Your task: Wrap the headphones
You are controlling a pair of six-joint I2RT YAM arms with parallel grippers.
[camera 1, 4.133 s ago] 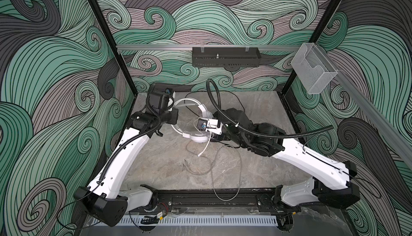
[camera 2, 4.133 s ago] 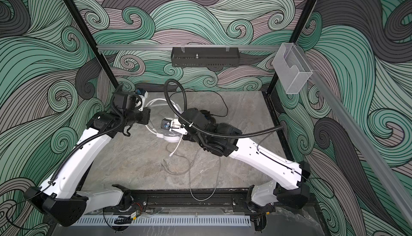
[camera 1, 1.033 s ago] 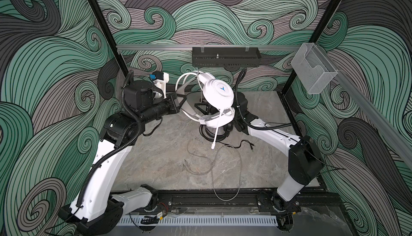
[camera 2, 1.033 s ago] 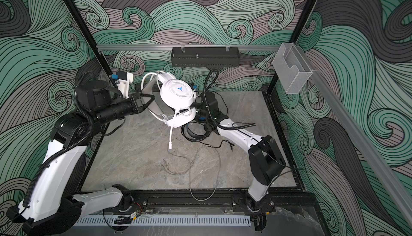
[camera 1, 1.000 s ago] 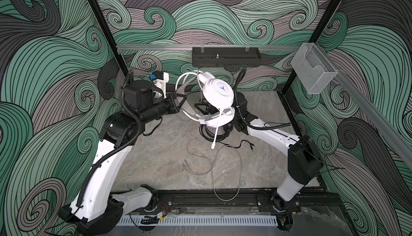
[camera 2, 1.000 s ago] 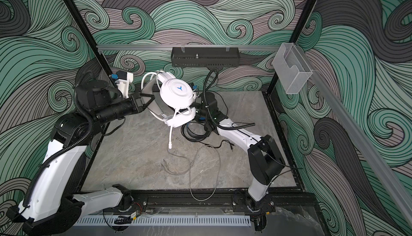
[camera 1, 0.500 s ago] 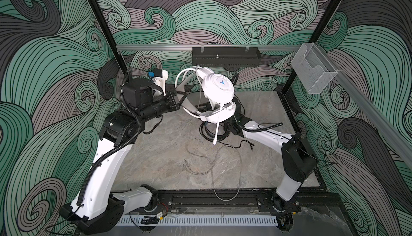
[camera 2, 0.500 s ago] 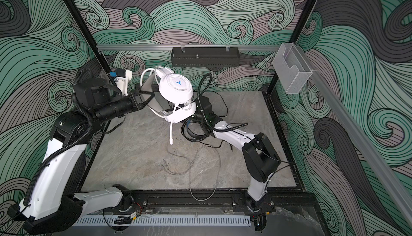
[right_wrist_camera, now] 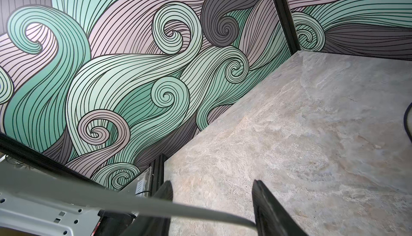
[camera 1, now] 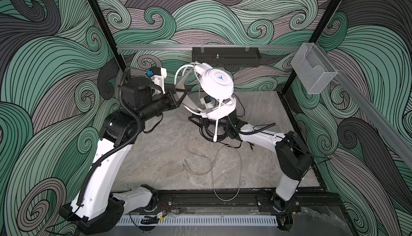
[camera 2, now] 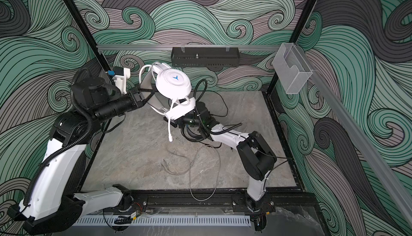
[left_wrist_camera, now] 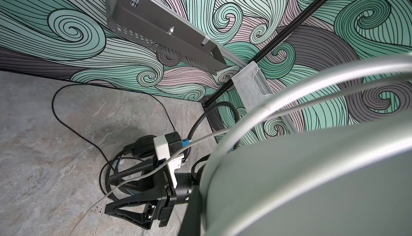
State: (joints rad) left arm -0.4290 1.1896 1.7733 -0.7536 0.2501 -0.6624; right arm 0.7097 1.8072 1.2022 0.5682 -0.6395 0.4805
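My left hand (camera 1: 182, 91), clamped shut on the white headset (camera 1: 217, 84), holds it aloft, far centre. Below, my right hand (right_wrist_camera: 211, 192) stands half open, the pale cable (right_wrist_camera: 200, 213) crossing between its jaws.

Glossy plastic white headset (camera 1: 216, 85); matt stone-look tabletop (camera 1: 169, 156)

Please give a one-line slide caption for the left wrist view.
White headset looms close; beyond it, the open right end effector straddles a pale cable.
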